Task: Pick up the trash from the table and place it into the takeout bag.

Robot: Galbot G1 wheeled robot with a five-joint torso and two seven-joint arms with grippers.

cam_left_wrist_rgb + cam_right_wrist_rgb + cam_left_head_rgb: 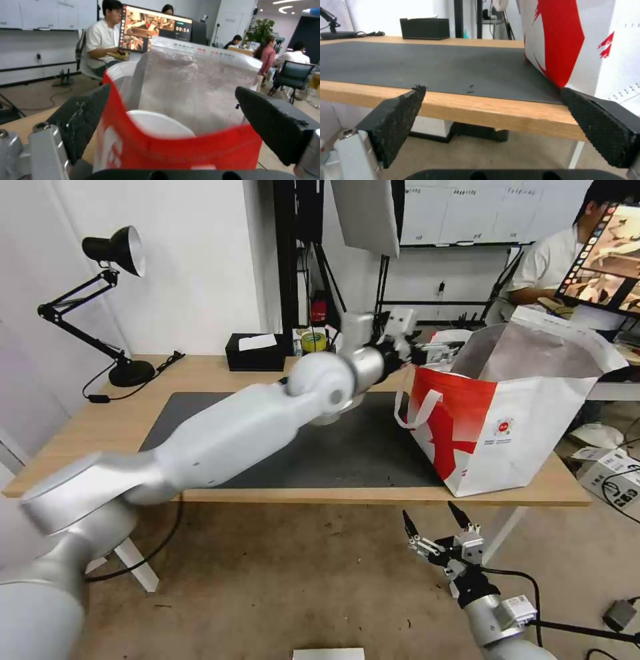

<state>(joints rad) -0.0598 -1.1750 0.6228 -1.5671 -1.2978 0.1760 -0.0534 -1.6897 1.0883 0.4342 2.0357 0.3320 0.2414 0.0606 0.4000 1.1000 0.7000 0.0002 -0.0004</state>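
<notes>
My L arm reaches across the table (207, 370) to the bag (533, 407), which stands on the table's right end, partly on the grey mat (347, 447). L gripper (437, 352) is at the bag's near rim, by the red side w/ the white loop handle (417, 410). From the L wrist cam its fingers (266, 120) are spread wide apart, nothing between them, red rim of the bag just ahead. Inside the bag, against the foil lining, I see a white round thing (160, 123), prob. the bowl, can't tell contents.

R gripper (437, 528) is at about table height, just off the table's front edge, pointing forward. Fingers (400, 112) apart, empty. R wrist cam looks along the mat at table height: mat bare in that stretch, a few dark specks near the front edge, bag's red-and-white side at one end.

At the back of the table: black tissue box (255, 352), tape roll (313, 341) just beside it, desk lamp (110, 300) at the far left corner.
</notes>
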